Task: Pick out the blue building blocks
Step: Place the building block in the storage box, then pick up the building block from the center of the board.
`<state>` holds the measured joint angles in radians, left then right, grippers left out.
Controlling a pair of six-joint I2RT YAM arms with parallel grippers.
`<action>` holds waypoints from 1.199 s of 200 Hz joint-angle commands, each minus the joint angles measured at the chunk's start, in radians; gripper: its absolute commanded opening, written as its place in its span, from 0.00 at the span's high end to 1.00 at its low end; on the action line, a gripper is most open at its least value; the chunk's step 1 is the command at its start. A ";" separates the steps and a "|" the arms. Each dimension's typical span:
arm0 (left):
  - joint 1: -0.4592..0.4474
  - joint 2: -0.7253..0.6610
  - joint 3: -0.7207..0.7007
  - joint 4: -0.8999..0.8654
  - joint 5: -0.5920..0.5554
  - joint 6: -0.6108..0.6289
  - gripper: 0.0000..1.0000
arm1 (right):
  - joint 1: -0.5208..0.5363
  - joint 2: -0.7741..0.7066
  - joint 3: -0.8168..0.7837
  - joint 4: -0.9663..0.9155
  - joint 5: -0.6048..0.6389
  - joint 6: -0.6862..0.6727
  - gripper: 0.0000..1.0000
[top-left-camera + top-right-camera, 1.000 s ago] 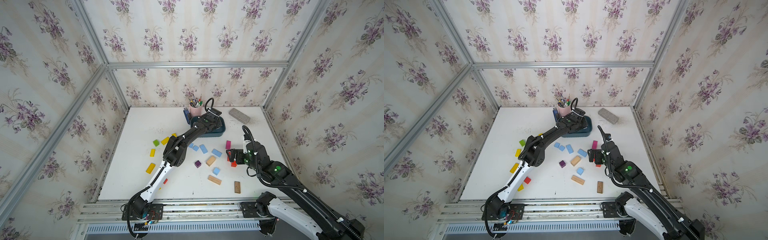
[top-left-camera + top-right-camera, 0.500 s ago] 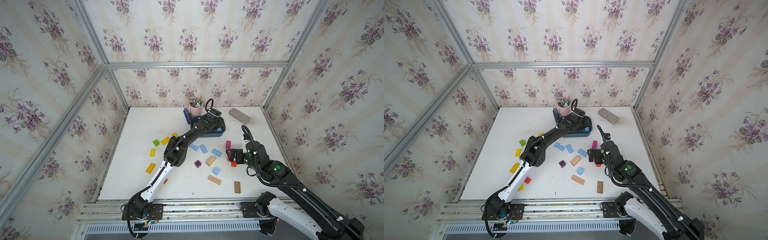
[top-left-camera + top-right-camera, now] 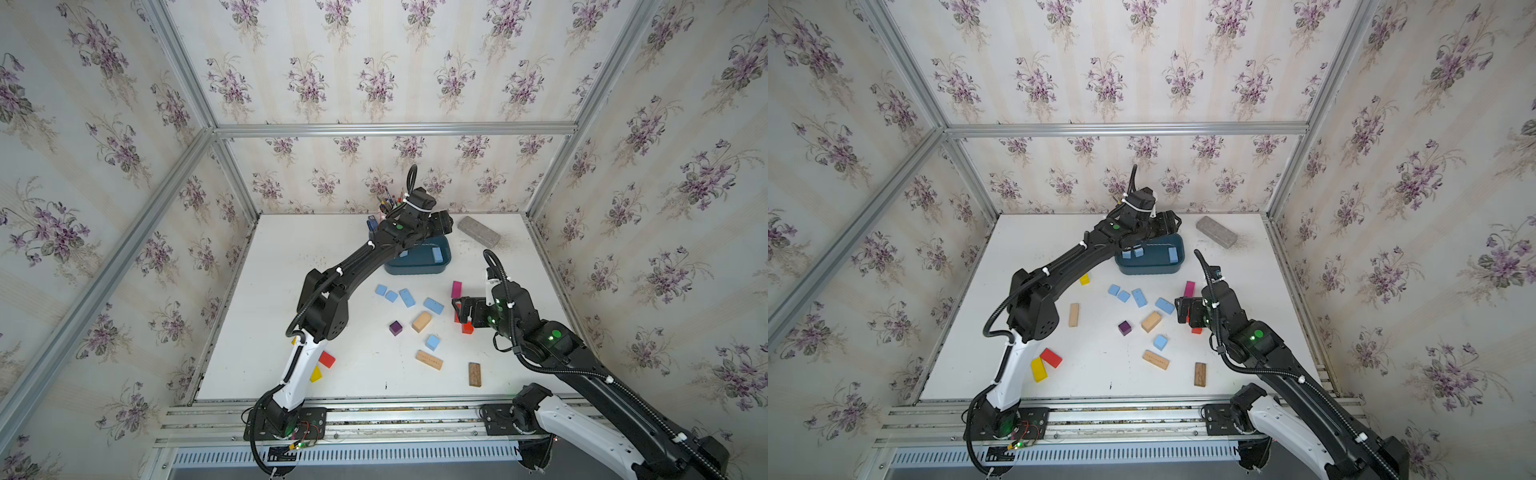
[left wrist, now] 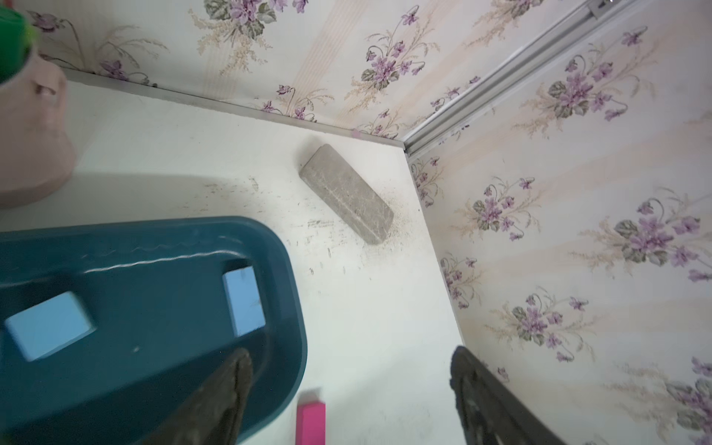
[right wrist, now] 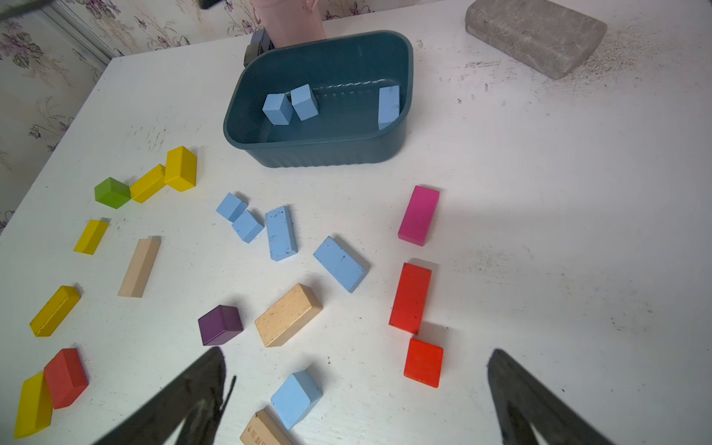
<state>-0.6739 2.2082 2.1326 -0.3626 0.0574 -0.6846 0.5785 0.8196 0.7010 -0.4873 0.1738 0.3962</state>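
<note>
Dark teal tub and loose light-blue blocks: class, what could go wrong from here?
Two small light-blue cubes lie touching, beside a light-blue bar; closing on one may knock its neighbours askew.
The lone light-blue cube sits close to a pale wooden bar; the open right pincer might catch both.
The open left pincer hangs over the dark teal tub's rim; a low retreat could drag it.

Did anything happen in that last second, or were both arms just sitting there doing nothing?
The left gripper, over the teal tub, opened its jaws: shut a second ago, now apart and empty, so it likely dropped a blue block in. Three blue blocks lie in the tub. The right gripper stayed open, almost still. The loose blocks on the table did not move.
</note>
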 commanded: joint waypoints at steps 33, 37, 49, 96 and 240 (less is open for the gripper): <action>0.000 -0.396 -0.452 0.021 -0.068 0.209 0.06 | 0.001 0.076 0.032 0.009 -0.031 -0.041 0.00; 0.000 -0.426 -0.491 0.026 -0.074 0.221 0.05 | 0.001 0.084 0.036 0.011 -0.039 -0.044 0.00; 0.001 -0.509 -0.594 0.037 -0.087 0.246 0.02 | 0.001 0.114 0.044 0.018 -0.051 -0.058 0.00; 0.007 -0.799 -0.930 0.076 -0.143 0.321 0.01 | 0.001 0.257 0.087 0.024 -0.050 -0.102 0.00; 0.017 -1.315 -1.322 0.106 0.010 0.449 0.01 | 0.001 0.745 0.259 0.073 -0.026 -0.204 0.06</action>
<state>-0.6552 0.9211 0.8276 -0.2882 -0.0296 -0.3058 0.5785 1.5230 0.9329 -0.4267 0.1406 0.2207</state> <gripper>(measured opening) 0.993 0.956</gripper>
